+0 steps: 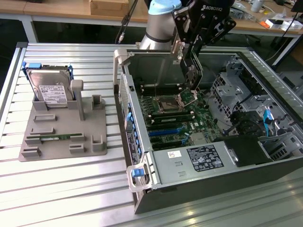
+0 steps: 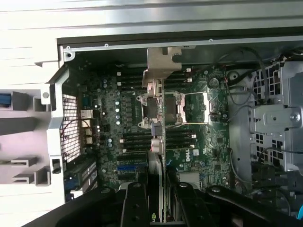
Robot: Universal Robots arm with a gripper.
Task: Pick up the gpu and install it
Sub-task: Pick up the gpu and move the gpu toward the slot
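One thin black gpu (image 2: 158, 137), beige metal bracket (image 2: 164, 66), tight in grip of the hand (image 2: 160, 198)

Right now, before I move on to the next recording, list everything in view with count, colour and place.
slatted metal table: one, silver, under everything.
grey plastic fixture: one, on the table, exterior view's left.
silver hard drive with white label and blue rails: one, standing upright on the fixture.
slim green memory stick: one, lying in a fixture slot.
open dark metal computer case: one, exterior view's right.
green motherboard: one, inside the case.
long black expansion card with silver bracket: one, hanging edge-on over the motherboard.
robot arm: one, grey and blue, over the case.
black gripper: one, shut on the card.
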